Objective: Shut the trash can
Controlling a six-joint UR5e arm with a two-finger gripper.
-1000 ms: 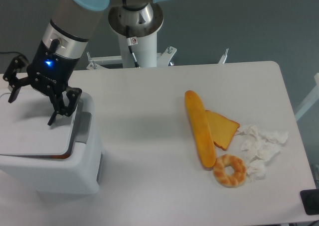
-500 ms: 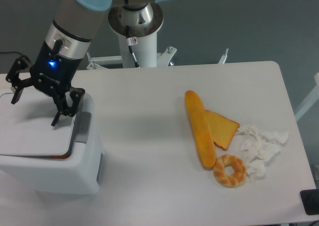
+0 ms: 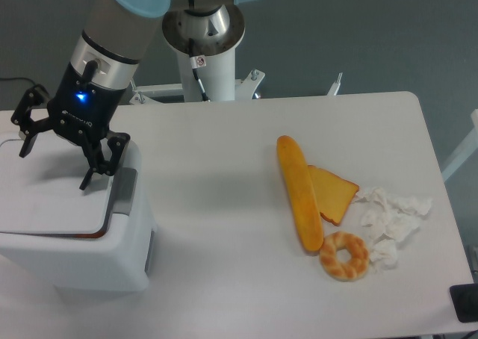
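The trash can (image 3: 82, 258) is a big white boxy bin at the table's front left. Its flat white lid (image 3: 48, 201) lies down on top, with a thin dark gap showing along the front edge. A grey latch tab (image 3: 124, 193) sits at the lid's right side. My gripper (image 3: 54, 165) hangs open just above the lid's back part, its black fingers spread wide with nothing between them. One fingertip (image 3: 87, 182) is close over the lid near the latch tab.
A baguette (image 3: 299, 193), a wedge of orange cheese or toast (image 3: 334, 193), a bagel (image 3: 344, 255) and crumpled white paper (image 3: 390, 219) lie at the table's right. The robot's white base (image 3: 204, 48) stands behind the table's far edge.
The gripper has drifted slightly right over the lid, staying open. The lid and the food have not moved.
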